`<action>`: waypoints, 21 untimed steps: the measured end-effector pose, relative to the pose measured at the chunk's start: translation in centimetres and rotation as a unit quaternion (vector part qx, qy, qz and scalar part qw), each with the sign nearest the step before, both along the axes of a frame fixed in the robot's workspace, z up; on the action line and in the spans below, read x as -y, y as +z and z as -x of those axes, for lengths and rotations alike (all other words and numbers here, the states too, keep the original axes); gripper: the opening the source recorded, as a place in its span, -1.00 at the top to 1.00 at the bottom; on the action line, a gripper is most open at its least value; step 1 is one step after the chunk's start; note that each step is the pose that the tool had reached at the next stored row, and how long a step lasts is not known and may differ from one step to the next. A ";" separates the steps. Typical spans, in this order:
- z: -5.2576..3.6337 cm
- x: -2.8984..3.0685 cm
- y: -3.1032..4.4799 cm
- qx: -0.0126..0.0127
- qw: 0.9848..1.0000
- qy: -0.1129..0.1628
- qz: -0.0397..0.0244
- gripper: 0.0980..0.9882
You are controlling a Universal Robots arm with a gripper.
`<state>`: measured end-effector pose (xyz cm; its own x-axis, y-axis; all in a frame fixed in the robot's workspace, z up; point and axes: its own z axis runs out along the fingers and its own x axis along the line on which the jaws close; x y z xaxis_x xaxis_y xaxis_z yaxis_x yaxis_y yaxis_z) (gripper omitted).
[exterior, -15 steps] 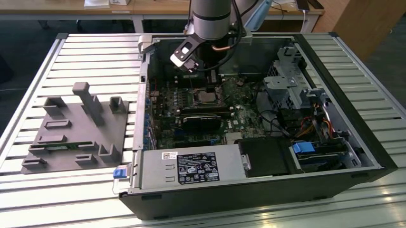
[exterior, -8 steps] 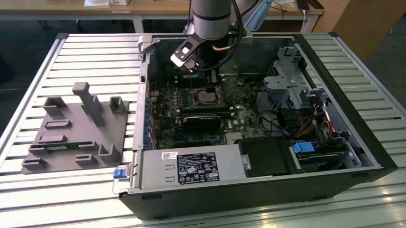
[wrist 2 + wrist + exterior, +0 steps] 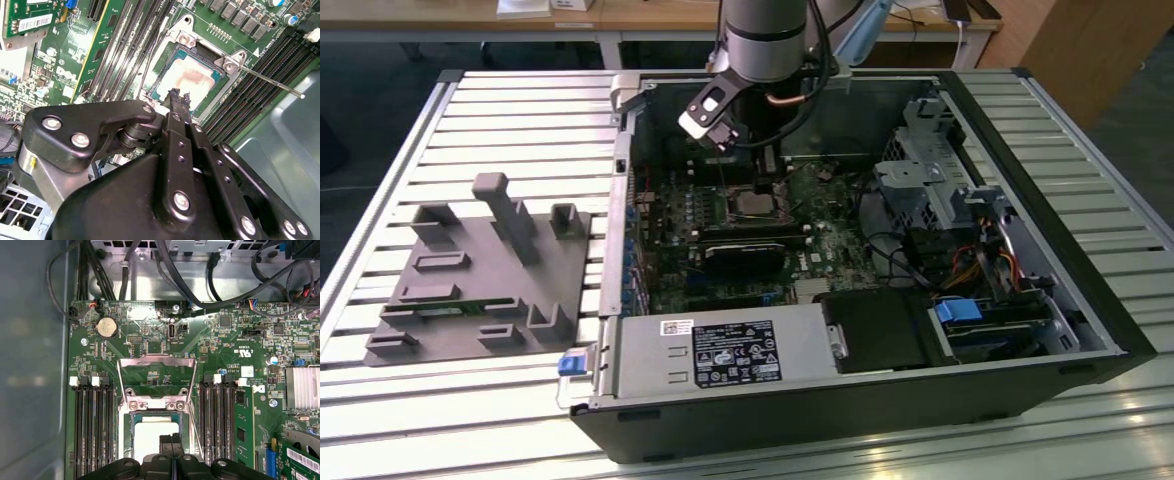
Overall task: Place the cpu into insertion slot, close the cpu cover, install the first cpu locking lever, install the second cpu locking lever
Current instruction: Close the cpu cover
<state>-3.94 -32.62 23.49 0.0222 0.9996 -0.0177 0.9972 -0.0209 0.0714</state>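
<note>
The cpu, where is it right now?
In the first wrist view the cpu sits in the insertion slot on the green board, between the two memory-slot banks, directly under the hand; the cpu cover is swung open beside it.

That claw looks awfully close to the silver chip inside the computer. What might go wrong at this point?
1. The gripper tips sit right over the seated cpu; a sideways nudge might scratch or shift it.
2. The cpu cover lies folded back open, so nothing clamps the chip down.
3. A thin locking lever juts out loose beside the socket and might snag the arm.
</note>
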 end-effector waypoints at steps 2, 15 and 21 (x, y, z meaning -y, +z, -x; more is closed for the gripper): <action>0.00 0.00 0.31 0.000 1.000 0.000 0.000 0.98; 0.00 0.00 2.89 0.000 1.000 0.000 0.000 0.98; 0.00 0.24 2.90 0.000 1.000 0.000 0.000 0.98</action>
<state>-3.94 -32.86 26.39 0.0221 0.9996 -0.0176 0.9972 -0.0208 0.0713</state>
